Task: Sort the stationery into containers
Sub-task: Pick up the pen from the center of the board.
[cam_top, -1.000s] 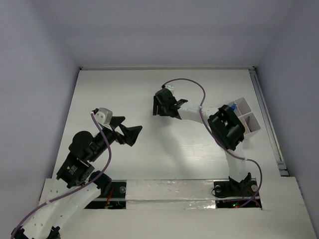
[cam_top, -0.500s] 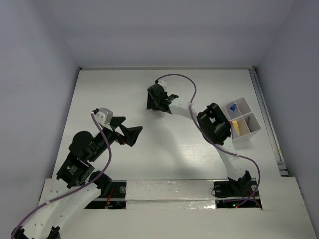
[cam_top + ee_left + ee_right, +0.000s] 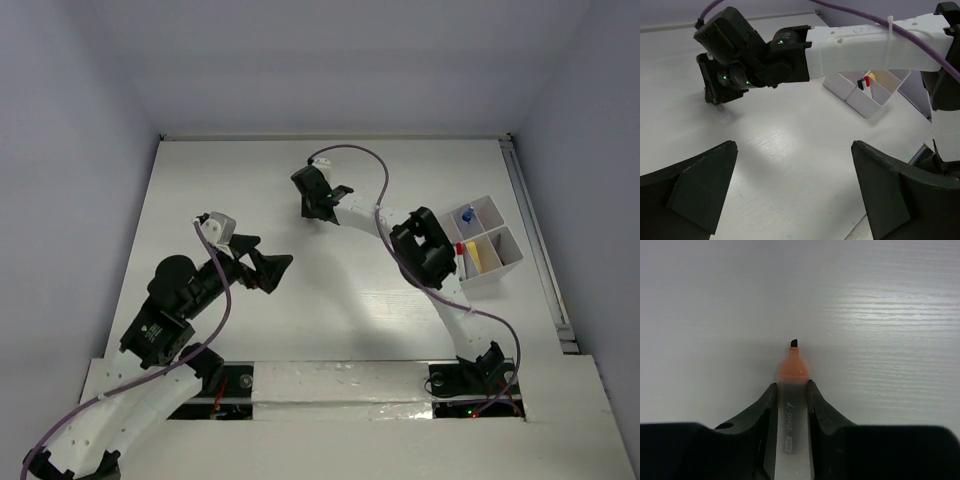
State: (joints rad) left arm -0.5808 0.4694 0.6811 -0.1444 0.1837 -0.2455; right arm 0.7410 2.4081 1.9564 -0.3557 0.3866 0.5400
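White table [image 3: 230,180]; joined containers [image 3: 495,272] stand near its right edge.

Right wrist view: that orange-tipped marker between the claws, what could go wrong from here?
The right gripper pinches the marker with narrow fingertips, so it might twist or slip when lifted. Its bare black nib lies near the table and could smear it. The right arm's elbow sits close to the containers and might nudge them.

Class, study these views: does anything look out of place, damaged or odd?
The marker gripped by the right gripper has no cap on it: its black tip is exposed, close to the white table, which it might smear. Nothing else stands out.
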